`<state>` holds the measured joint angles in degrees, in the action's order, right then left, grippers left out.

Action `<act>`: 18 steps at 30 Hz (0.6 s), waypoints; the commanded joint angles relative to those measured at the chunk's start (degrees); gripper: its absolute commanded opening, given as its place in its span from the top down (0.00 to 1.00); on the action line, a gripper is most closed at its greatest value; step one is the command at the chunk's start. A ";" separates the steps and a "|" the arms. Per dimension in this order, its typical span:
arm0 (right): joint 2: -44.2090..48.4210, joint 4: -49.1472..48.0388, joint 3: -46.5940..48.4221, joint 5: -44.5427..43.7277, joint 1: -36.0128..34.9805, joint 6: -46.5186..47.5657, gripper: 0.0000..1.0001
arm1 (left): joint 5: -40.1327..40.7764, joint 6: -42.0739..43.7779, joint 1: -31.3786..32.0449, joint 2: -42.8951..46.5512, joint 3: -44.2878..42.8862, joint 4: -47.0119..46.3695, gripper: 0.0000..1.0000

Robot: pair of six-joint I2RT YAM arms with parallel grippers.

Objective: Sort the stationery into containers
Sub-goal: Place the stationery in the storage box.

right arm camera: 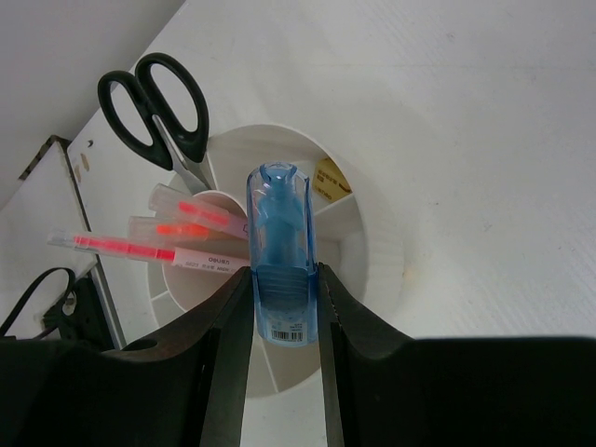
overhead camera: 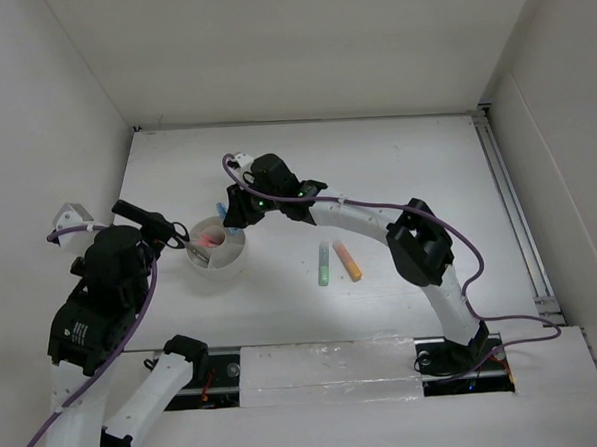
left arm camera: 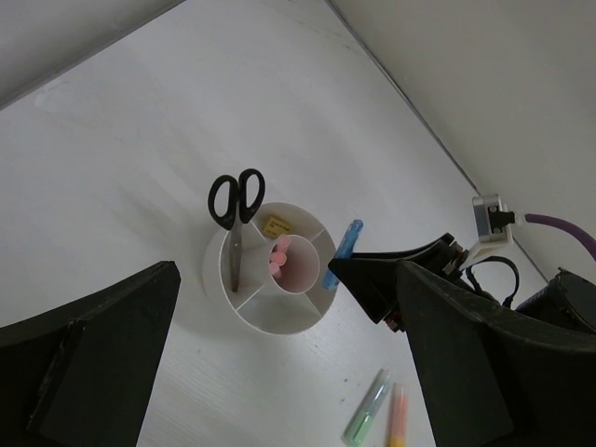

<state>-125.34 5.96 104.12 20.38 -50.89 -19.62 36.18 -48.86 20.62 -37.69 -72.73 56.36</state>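
Note:
The round white tub (left arm camera: pixel 226 279) has wedge compartments. Black-handled scissors (left arm camera: pixel 236 198) stand in one wedge, a tan eraser (left arm camera: pixel 276 224) lies in another, and pink pens (left arm camera: pixel 277 259) fill the centre cup. My right gripper (right arm camera: pixel 284 279) is shut on a blue marker (right arm camera: pixel 281 233), held tilted over the tub's rim (right arm camera: pixel 372 242); from above the marker (overhead camera: pixel 223 209) shows at the tub's far edge. A green marker (overhead camera: pixel 324 265) and an orange marker (overhead camera: pixel 348 261) lie side by side on the table to the right. My left gripper (left arm camera: pixel 289 372) hangs open high up to the left of the tub, holding nothing.
White walls close in the table on the left, the back and the right. A metal rail (overhead camera: pixel 513 202) runs along the right edge. The right arm (overhead camera: pixel 420 247) arches over the table beside the two loose markers.

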 commanded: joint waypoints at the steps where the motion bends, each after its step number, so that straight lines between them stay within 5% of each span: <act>1: -0.61 -2.88 0.83 0.62 0.09 0.98 1.00 | 0.20 0.96 0.03 0.25 0.39 -1.34 0.01; 18: -1.66 -2.35 -0.23 0.62 0.09 1.51 0.99 | 0.20 1.49 0.03 0.78 0.92 -1.86 0.01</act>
<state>-127.22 5.98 104.03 20.38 -50.89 -19.20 36.14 -48.51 20.62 -37.30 -72.34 56.34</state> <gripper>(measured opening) 0.355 0.986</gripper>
